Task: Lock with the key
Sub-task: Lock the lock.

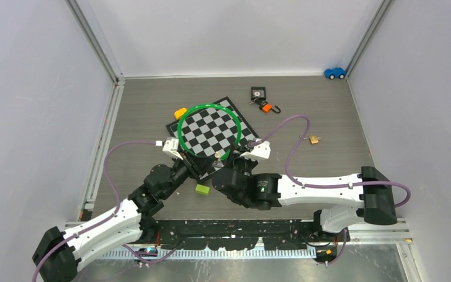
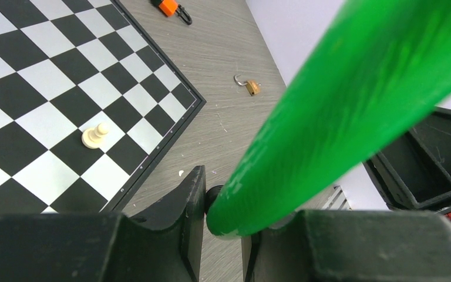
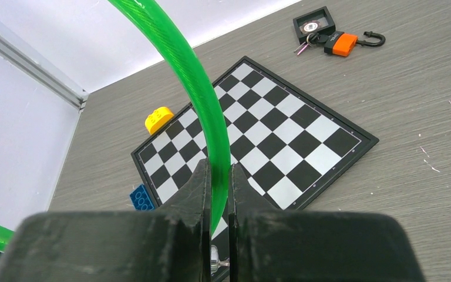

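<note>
A green cable lock (image 1: 179,126) stands as an upright loop over the chessboard (image 1: 243,123), held by both grippers. My left gripper (image 1: 183,157) is shut on the loop's left lower end; the thick green cable (image 2: 340,106) and a black knob sit between its fingers (image 2: 223,226). My right gripper (image 1: 235,155) is shut on the right lower part of the cable (image 3: 194,70), pinched between the fingers (image 3: 218,176). A small silver piece (image 3: 214,258) shows under the right jaws; I cannot tell what it is. Keys (image 3: 302,47) lie beside an orange padlock (image 3: 340,43) far back.
A black square box (image 1: 258,93) sits by the orange padlock (image 1: 266,107). A brass padlock (image 1: 313,139) lies open to the right. On or around the board are a white pawn (image 2: 94,136), a yellow brick (image 3: 158,119), a blue brick (image 3: 142,197) and a green brick (image 1: 202,188). A blue toy car (image 1: 335,73) sits in the far corner.
</note>
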Robot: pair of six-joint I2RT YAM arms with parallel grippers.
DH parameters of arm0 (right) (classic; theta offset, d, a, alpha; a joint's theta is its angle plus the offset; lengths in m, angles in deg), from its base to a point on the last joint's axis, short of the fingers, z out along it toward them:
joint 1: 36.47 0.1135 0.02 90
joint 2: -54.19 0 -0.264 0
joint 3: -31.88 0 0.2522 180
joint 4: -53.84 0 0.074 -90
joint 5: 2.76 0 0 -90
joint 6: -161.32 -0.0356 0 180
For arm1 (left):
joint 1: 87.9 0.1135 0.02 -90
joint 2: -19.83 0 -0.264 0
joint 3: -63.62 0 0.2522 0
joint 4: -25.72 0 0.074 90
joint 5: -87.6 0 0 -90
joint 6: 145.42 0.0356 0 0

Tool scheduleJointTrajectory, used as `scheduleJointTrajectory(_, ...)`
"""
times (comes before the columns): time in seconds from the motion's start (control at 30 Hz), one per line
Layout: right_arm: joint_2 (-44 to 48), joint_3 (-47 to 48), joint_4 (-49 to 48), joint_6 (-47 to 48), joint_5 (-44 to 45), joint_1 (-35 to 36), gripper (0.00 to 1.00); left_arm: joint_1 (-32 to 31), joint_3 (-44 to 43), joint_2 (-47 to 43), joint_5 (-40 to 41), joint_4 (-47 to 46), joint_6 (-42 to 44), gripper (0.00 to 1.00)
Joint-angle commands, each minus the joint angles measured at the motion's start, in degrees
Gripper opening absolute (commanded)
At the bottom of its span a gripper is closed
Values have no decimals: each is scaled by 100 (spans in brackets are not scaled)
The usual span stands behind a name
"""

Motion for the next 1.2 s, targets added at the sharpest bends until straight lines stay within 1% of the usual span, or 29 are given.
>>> scheduleJointTrajectory(0.0, 66, 272, -202, -366, 126, 54, 0, -23, -133, -93, -25, -251, -15, 0)
scheduleJointTrajectory(0.3, 199, 229, 243, -841, -777, 68, 0, -19, -217, -66, 212, -124, -46, 0)
scheduleJointTrajectory(0.57, 205, 159, 325, -1040, -1208, 165, 0, -15, -360, -12, 480, 157, -148, 0)
scheduleJointTrajectory(1.03, -237, 147, 319, -1186, -1456, 382, 0, -15, -472, -36, 623, 288, -235, 0)
scheduleJointTrajectory(1.17, -348, 40, 123, -1189, -1586, 380, 1, -19, -522, -5, 581, 288, -244, 0)
